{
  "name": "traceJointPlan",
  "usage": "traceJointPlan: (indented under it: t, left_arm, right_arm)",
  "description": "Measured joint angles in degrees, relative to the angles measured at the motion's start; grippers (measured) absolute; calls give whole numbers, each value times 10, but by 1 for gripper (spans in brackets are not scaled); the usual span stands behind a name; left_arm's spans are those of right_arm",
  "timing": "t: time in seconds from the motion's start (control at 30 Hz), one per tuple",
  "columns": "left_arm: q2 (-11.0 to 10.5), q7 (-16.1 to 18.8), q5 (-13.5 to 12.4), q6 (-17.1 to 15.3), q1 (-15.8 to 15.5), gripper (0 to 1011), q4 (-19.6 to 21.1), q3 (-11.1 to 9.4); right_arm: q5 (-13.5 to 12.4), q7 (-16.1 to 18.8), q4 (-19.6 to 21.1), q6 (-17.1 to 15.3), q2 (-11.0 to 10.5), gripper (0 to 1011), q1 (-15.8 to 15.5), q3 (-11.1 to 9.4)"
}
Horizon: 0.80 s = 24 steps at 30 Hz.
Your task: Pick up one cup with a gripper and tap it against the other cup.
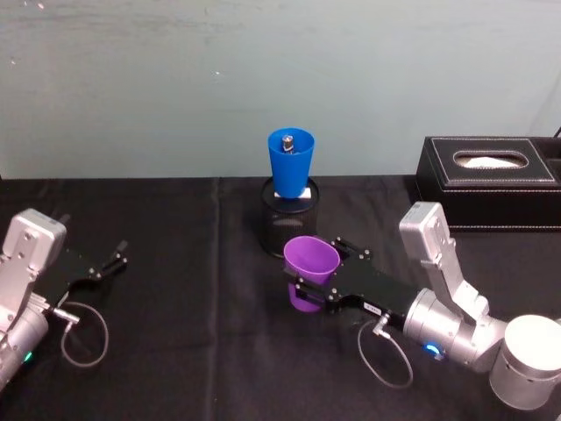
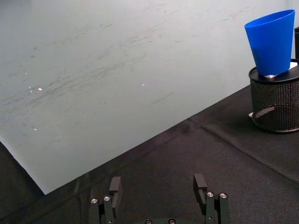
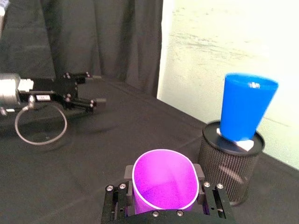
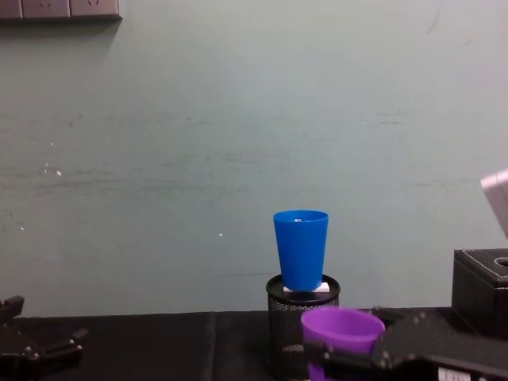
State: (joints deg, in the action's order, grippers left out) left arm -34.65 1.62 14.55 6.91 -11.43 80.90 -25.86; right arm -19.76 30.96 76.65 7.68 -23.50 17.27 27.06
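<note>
1. The bit that matters: the plain purple tapered plastic tumbler (image 1: pixel 311 259) sits dead centre in the head view. The bright blue tapered plastic tumbler (image 1: pixel 290 162) is right above it in that frame, so farther back and higher.
2. The blue one isn't on the black tabletop (image 1: pixel 175 351). It's perched on top of a black wire-mesh pen holder (image 1: pixel 285 224), and the purple cup is just in front of that holder.
3. In the chest view the purple rim (image 4: pixel 343 329) is below the blue cup's base (image 4: pixel 301 250) and a touch to the right. My guess is the tap needs a lift and a nudge forward and slightly left.
4. Both cups stand upright, mouths up, long axes vertical.
5. The right gripper (image 1: pixel 323 272), black and flat on a silver arm, comes in from the lower right. Its fingers (image 3: pixel 202 173) are pinching the purple cup's sides, one on each flank, below the rim.
6. Can't tell if the purple base is clear of the tabletop.
7. The left gripper (image 1: pixel 118 256) is parked at the left edge, fingers (image 2: pixel 115 186) spread wide, holding nothing, well apart from both cups. The right arm is clearly nearer.
</note>
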Motion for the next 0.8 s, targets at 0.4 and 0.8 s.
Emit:
traceJointPlan:
  t: [0.4,0.8]
  left_arm:
    - [0,0,0,0,0,1000,0,0]
    - [0,0,0,0,0,1000,0,0]
  right_arm:
    - [-28,-7,129,-132,-33,732,22,-19]
    - [-27,-23,157,-166,-43,732,28,-15]
